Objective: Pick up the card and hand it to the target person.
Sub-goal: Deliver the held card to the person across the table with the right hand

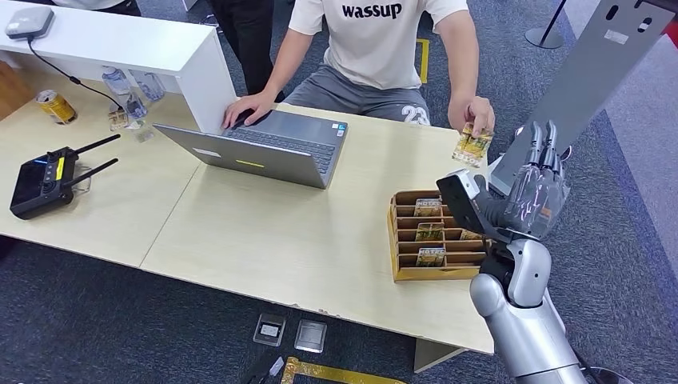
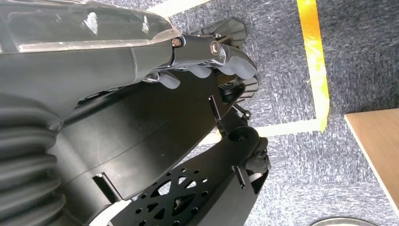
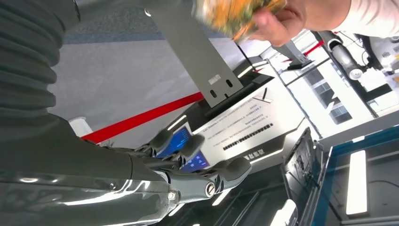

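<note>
A person in a white T-shirt sits across the table and holds the yellow-green card [image 1: 472,145] in one hand [image 1: 477,114]. The same card [image 3: 235,14] appears blurred in the right wrist view, pinched by the person's fingers [image 3: 277,23]. My right hand [image 1: 537,186] is raised just right of the card, fingers straight up and apart, nothing in it; its fingers [image 3: 197,160] hold nothing. My left hand [image 2: 207,61] hangs over the carpet floor with fingers loosely bent and empty. A wooden card rack [image 1: 400,240] with more cards stands on the table below my right hand.
An open grey laptop [image 1: 264,148] lies under the person's other hand. A black remote controller [image 1: 44,182], a can [image 1: 56,106] and a white raised shelf [image 1: 160,48] are at the left. A grey slanted stand [image 1: 592,72] rises behind my right hand.
</note>
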### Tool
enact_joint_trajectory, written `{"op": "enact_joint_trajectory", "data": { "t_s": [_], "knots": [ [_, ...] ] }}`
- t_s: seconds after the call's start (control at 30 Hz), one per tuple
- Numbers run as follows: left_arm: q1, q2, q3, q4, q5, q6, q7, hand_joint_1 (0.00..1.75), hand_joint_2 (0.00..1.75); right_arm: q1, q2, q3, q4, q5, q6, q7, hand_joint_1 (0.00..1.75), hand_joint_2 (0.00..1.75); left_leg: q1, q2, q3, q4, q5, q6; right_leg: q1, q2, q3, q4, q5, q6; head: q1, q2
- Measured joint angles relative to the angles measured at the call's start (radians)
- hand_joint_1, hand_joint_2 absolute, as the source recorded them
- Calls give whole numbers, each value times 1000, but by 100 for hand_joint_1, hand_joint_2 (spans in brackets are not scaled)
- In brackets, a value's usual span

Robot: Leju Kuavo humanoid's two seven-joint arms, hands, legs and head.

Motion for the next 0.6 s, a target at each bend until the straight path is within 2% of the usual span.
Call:
{"op": "enact_joint_trajectory", "data": {
  "t_s": [0.17, 0.27, 0.43, 0.6],
  "knots": [
    [0, 0, 0, 0, 6, 0, 1, 0, 0, 9, 1, -4, -1, -40, -1, -14, 0, 175, 0, 0, 0, 0, 0, 0, 0, 0, 0, 0, 0, 0, 0, 0],
    [1, 0, 0, 0, 10, 0, 1, 0, 0, 21, 1, -8, -14, -154, -1, -59, 0, 175, 0, 0, 0, 0, 0, 0, 0, 0, 0, 0, 0, 0, 0, 0],
    [1, 2, 0, 0, 24, 0, 2, 0, 0, 56, -1, -7, -62, -510, 17, -168, 0, 175, 0, 0, 0, 0, 0, 0, 0, 0, 0, 0, 0, 0, 0, 0],
    [4, 4, 1, 0, 39, 0, 2, 0, 0, 122, -20, -4, -174, -887, 112, -263, 0, 175, 0, 0, 0, 0, 0, 0, 0, 0, 0, 0, 0, 0, 0, 0]
  ]
}}
